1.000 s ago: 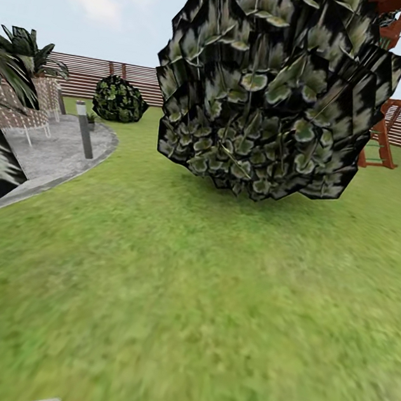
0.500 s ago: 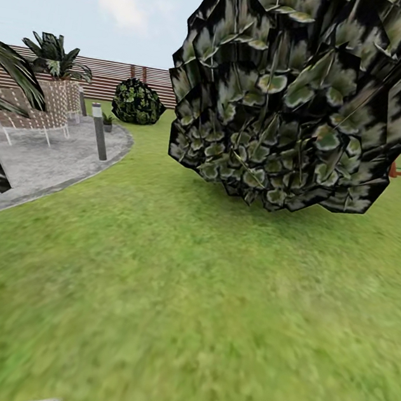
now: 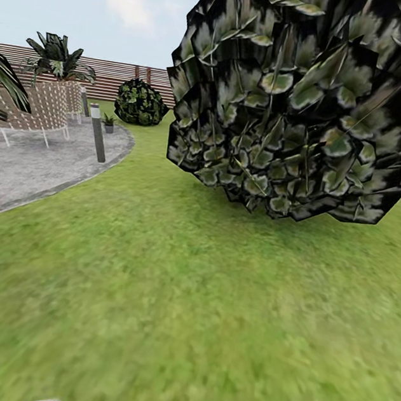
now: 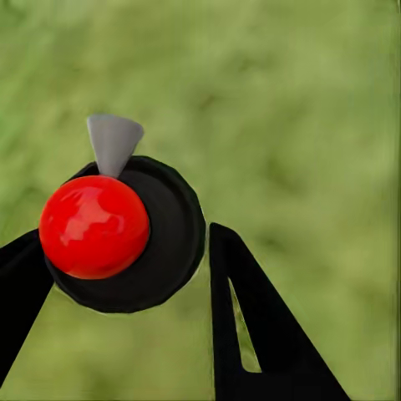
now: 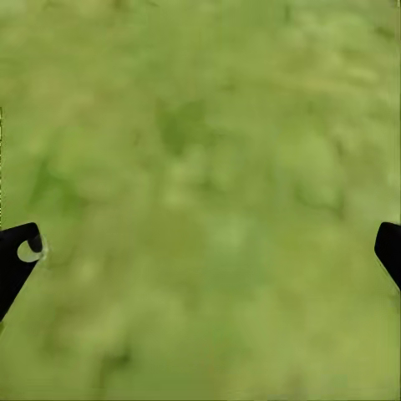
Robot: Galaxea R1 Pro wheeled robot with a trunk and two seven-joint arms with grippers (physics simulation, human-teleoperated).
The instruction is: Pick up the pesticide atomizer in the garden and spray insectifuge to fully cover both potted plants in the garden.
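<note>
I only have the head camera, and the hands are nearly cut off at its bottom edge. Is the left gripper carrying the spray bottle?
Observer: Yes. The left wrist view shows a dark round spray bottle between the left gripper fingers, which press against its sides.
Operator: Anything that marks it out?
Observer: A shiny red ball sits on it, and a grey cone nozzle juts out beside the ball.
Operator: And the right hand?
Observer: The right gripper is open, jaws far apart, with blurred grass between them.
</note>
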